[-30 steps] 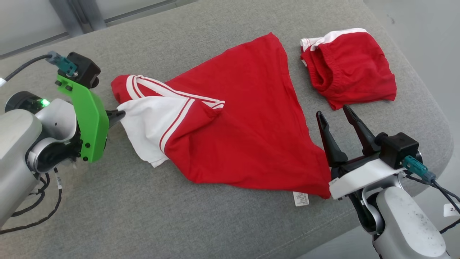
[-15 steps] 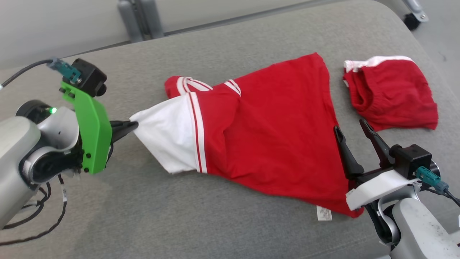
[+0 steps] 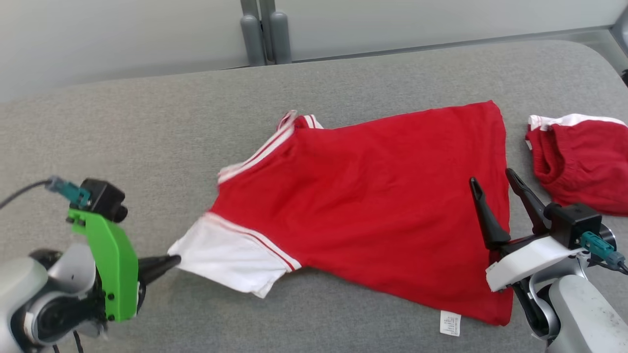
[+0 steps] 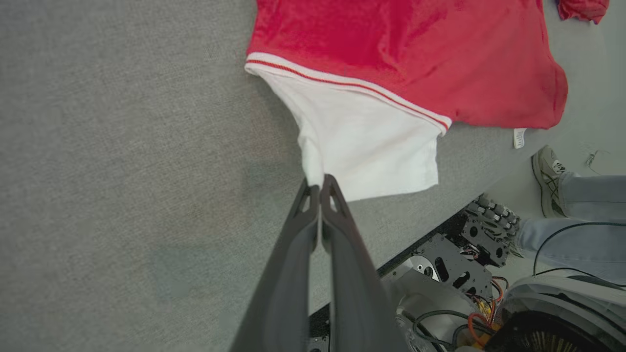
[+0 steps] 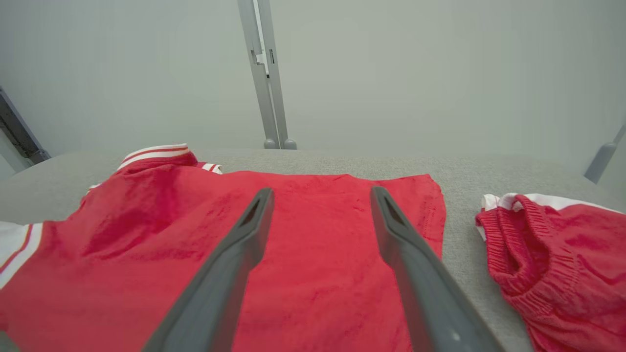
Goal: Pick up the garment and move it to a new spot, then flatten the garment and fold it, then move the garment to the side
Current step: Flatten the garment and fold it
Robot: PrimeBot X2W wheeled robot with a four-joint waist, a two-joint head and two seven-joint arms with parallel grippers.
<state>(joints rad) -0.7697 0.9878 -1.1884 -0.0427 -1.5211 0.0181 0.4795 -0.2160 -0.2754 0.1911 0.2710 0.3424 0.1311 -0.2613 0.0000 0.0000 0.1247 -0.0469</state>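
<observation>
the left gripper [image 4: 320,182] is clamped on the white sleeve [image 4: 364,146] of the red shirt [image 3: 382,206]; the right gripper [image 3: 495,181] hangs over its hem, fingers apart.

Open grey cushion [image 3: 147,122] left of the shirt [image 3: 382,206]; red shorts [image 3: 584,166] near its right.

The red shorts [image 3: 584,166] run off the right edge; the white label [image 3: 450,323] on the garment [image 3: 382,211] is too small to read.
</observation>
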